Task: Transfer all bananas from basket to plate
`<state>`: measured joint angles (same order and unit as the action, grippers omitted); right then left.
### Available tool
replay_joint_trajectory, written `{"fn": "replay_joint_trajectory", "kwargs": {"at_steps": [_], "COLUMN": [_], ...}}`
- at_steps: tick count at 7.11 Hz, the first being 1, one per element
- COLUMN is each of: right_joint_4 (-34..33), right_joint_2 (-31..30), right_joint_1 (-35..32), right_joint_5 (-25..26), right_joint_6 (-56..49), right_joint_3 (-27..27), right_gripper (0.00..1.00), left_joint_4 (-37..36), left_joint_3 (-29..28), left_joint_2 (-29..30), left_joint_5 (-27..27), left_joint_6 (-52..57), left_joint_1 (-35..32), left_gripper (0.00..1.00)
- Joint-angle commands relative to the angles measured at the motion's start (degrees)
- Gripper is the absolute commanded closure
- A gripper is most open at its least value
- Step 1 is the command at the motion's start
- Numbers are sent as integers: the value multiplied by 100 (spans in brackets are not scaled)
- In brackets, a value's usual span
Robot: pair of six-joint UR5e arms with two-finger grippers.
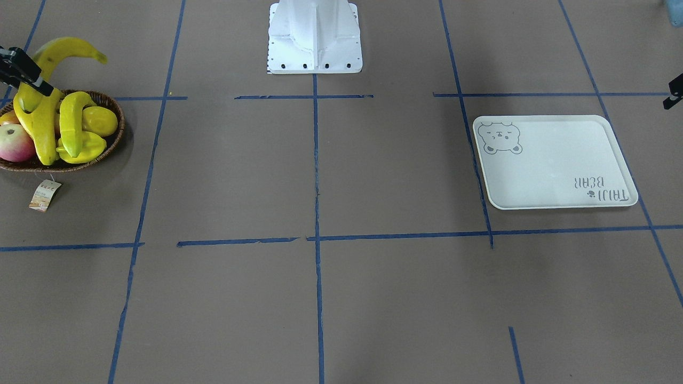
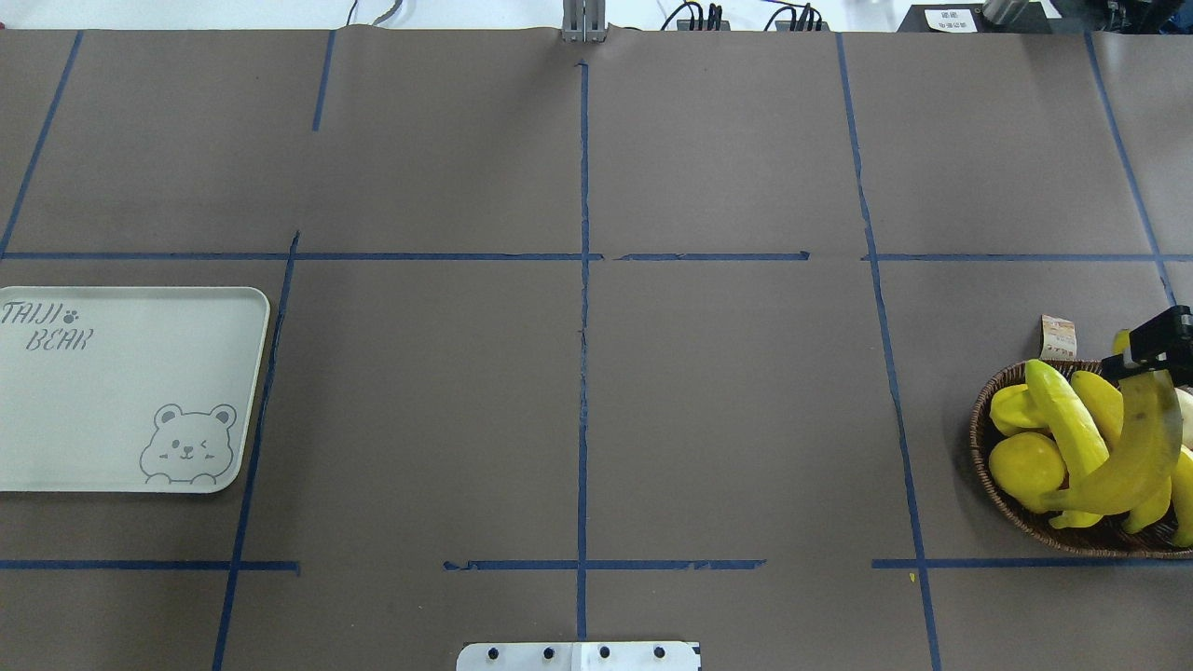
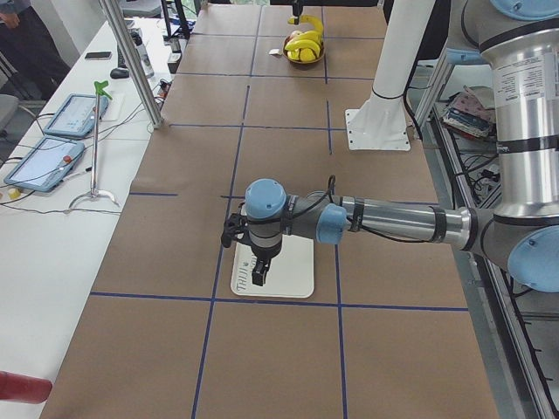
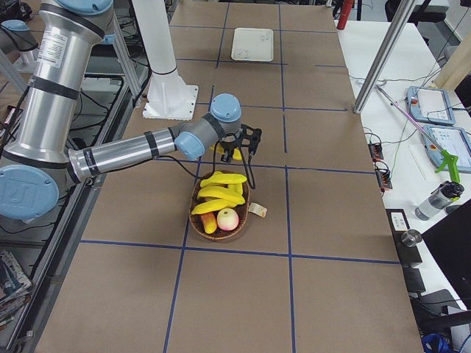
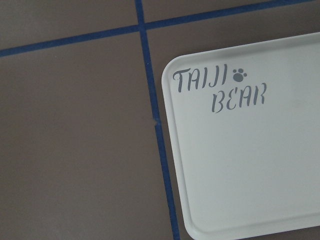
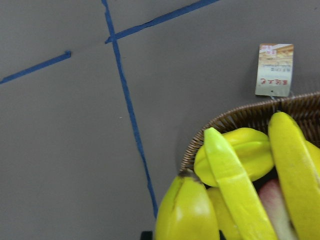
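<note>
Farthest left, the flat rectangular pale white plate [image 2: 112, 391] with a grey bear face lies on the brown counter [image 2: 447, 401]. The left hand [image 3: 259, 272] hangs above it, and how far it is open cannot be told. Well apart to the right, the right hand [image 2: 1145, 359] is clamped on one end of a long curved yellow banana [image 2: 1132, 447], held above the shallow dark brown wicker basket [image 2: 977, 438]. More bananas [image 2: 1067, 424] lie inside it with a round yellow fruit [image 2: 1025, 461] and a red-green apple [image 1: 16, 143]. The basket's paper tag [image 2: 1058, 335] rests on the counter.
</note>
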<state>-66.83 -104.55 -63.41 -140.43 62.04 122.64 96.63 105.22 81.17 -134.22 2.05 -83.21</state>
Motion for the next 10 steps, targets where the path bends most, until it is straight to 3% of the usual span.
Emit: {"fn": "replay_joint_trajectory", "kwargs": {"at_steps": [1, 3, 5, 7, 9, 10], "right_joint_4": [12, 396, 1021, 1014, 1023, 1023], "right_joint_2": [845, 1557, 2400, 3349, 3914, 4038], "right_joint_1": [624, 1704, 2234, 2613, 2799, 2851], "right_joint_5": [443, 1601, 1983, 2352, 2476, 2494], "right_joint_6": [1303, 2823, 3644, 3980, 4211, 4211], "right_joint_3": [-29, -160, -791, -1327, -1663, -1708], "right_gripper": [100, 100, 100, 98, 97, 97], "left_joint_4": [242, 976, 1873, 2743, 2818, 2827], "left_joint_3": [-54, -54, 7, 16, -18, 16], "left_joint_2": [434, 522, 855, 1652, 2723, 2903], "left_joint_5": [-34, -34, -138, -734, -754, -746], "left_joint_6": [-12, -1165, -2650, -3611, -4160, -4325], "left_joint_1": [76, 592, 1443, 2007, 3199, 3380], "left_gripper": [0, 0, 0, 0, 1, 1]}}
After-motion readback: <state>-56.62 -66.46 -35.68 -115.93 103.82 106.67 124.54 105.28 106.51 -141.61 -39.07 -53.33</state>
